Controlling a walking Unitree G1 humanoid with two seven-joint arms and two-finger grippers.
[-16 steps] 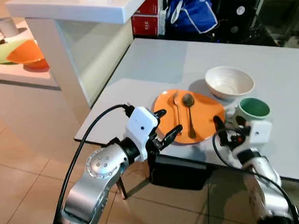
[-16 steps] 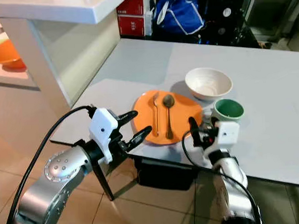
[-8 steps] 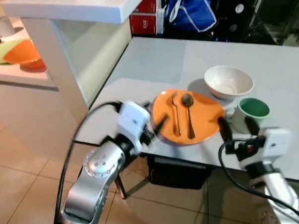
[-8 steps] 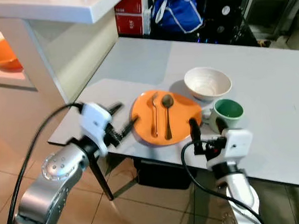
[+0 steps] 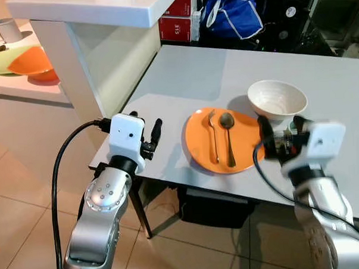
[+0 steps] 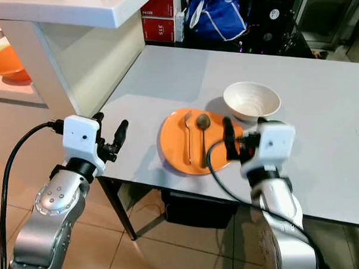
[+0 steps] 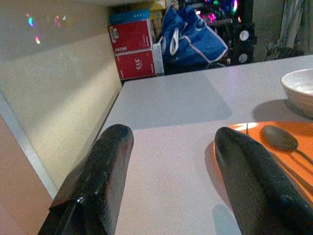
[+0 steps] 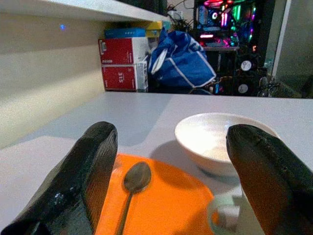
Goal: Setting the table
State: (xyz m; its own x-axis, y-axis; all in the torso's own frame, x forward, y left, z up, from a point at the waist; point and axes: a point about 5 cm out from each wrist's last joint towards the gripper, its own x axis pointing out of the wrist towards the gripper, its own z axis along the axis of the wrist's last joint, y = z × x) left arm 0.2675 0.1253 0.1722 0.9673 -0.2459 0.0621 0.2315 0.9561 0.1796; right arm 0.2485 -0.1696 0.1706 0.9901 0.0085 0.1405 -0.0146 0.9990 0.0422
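Note:
An orange plate (image 5: pixel 199 147) lies near the grey table's front edge (image 5: pixel 169 181), with a fork (image 5: pixel 213 138) and a spoon (image 5: pixel 227 133) lying side by side on it. Behind it to the right stands a white bowl (image 5: pixel 277 98). The handle of a mug (image 8: pixel 228 216) shows beside my right gripper's right finger in the right wrist view. My right gripper (image 5: pixel 280 125) hovers open over the plate's right rim, in front of the bowl. At the table's front left corner, left of the plate, my left gripper (image 5: pixel 151 133) is open and holds nothing.
A white counter (image 5: pixel 96 8) with a cream side wall rises left of the table. Red boxes (image 5: pixel 176 26) and a blue bag (image 5: pixel 231 15) sit beyond the far edge. A low shelf (image 5: pixel 28 87) at far left carries orange and green dishes and a cup. Tiled floor lies below.
My left gripper has swung left, away from the plate, to the table's corner. My right gripper has risen from low beside the mug to over the plate's right rim, covering the mug.

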